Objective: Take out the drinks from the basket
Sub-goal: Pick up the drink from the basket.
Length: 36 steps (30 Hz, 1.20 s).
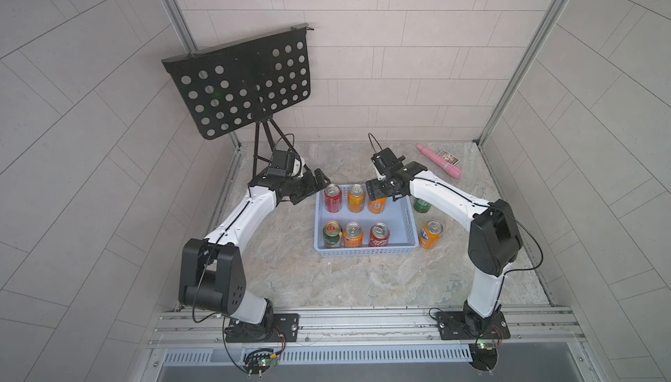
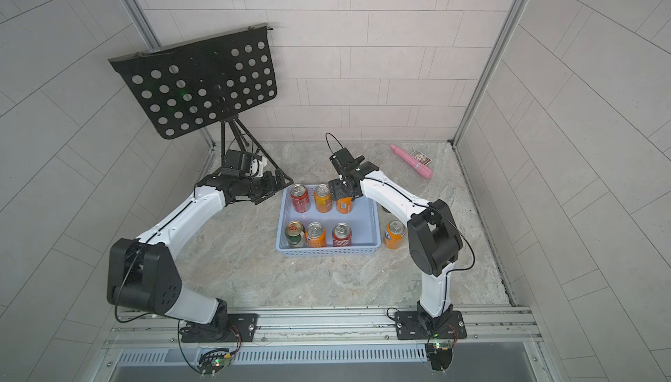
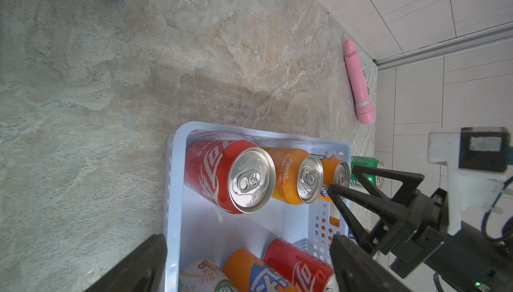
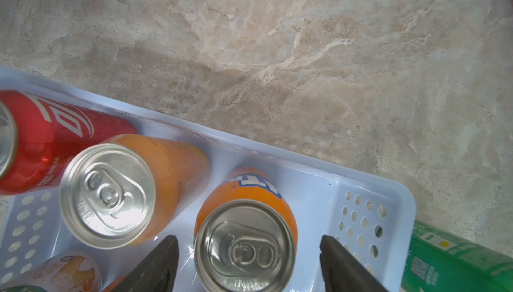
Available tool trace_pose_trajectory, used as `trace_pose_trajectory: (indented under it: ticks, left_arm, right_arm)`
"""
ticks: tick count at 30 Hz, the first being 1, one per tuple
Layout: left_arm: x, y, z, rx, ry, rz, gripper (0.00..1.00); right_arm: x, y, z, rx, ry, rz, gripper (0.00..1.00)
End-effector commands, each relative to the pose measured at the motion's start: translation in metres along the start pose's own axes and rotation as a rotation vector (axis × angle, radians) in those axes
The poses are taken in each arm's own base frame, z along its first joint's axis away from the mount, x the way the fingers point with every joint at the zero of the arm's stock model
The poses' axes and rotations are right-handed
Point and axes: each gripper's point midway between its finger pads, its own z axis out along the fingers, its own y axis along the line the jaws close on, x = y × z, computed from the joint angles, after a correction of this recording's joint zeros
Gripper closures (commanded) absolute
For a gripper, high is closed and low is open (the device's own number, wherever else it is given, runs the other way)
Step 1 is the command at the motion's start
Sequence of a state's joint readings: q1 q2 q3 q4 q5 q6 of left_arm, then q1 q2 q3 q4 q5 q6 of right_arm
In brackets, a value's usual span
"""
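**A:** A marble-look table is sitting inside a tiled booth. What is standing closest to its near edge?

**B:** The basket, around the table's middle. Its near row is holding a green-gold can, a near orange can and a near red can, all upright.

**A:** Anything outside it?

**B:** A loose orange can is standing just beside the basket's near right corner. A green can is standing farther back by the same wall, half hidden by the right arm. I am guessing that side suits the right arm's reach.

**A:** So two out, six waiting?

**B:** That is how I am reading it.

**A:** What is the right gripper doing?

**B:** The right gripper is hanging over the end can, at the right of the far row. Its jaws are standing apart, one finger on each side with gaps showing, so it is gripping nothing. That spread looks meant for straddling the can before closing.

**A:** And the left gripper?

**B:** The left gripper is hovering by the basket's far left corner, jaws wide and empty. It is probably waiting near the far red can without crowding the other arm. A far orange can is standing between that can and the end can.

**A:** Beyond that?

**B:** A stick and a card are lying near the far right corner. A stand is rising at the far left.
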State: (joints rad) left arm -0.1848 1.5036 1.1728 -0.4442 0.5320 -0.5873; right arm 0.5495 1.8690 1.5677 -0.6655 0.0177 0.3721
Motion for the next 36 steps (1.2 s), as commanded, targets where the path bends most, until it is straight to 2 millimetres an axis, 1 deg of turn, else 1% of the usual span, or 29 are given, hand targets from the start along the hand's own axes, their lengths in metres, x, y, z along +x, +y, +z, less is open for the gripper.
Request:
trace_pose_trajectory:
  ticks: [1,8,14,21,24,30,33,36]
  left_arm:
    - [-0.007,-0.007,-0.006,0.02,-0.017,0.006,0.0]
    - [-0.009,-0.006,-0.007,0.021,-0.023,0.004,0.0]
    - [-0.009,-0.006,-0.008,0.023,-0.026,0.002,0.0]
    - [-0.009,-0.006,-0.007,0.028,-0.023,-0.004,0.0]
    - [-0.009,-0.006,-0.007,0.029,-0.021,-0.004,0.0]
    - [-0.009,-0.006,-0.007,0.031,-0.022,-0.006,0.0]
    - [-0.009,-0.006,-0.007,0.03,-0.021,-0.009,0.0]
    - [-0.01,-0.006,-0.006,0.036,-0.019,-0.01,0.0]
  right_arm:
    - [0.004,-0.003,0.006,0.033,0.028,0.004,0.17]
    - [0.005,-0.001,0.019,0.039,0.046,-0.001,0.2]
    - [0.012,-0.003,0.03,0.052,0.071,-0.005,0.22]
    - [0.019,-0.004,0.036,0.059,0.089,-0.002,0.25]
    - [0.021,-0.004,0.039,0.061,0.1,-0.001,0.29]
    - [0.021,-0.006,0.037,0.068,0.095,0.002,0.42]
    - [0.02,-0.008,0.032,0.076,0.09,0.0,0.54]
    - [0.018,-0.011,0.025,0.086,0.079,-0.002,0.63]
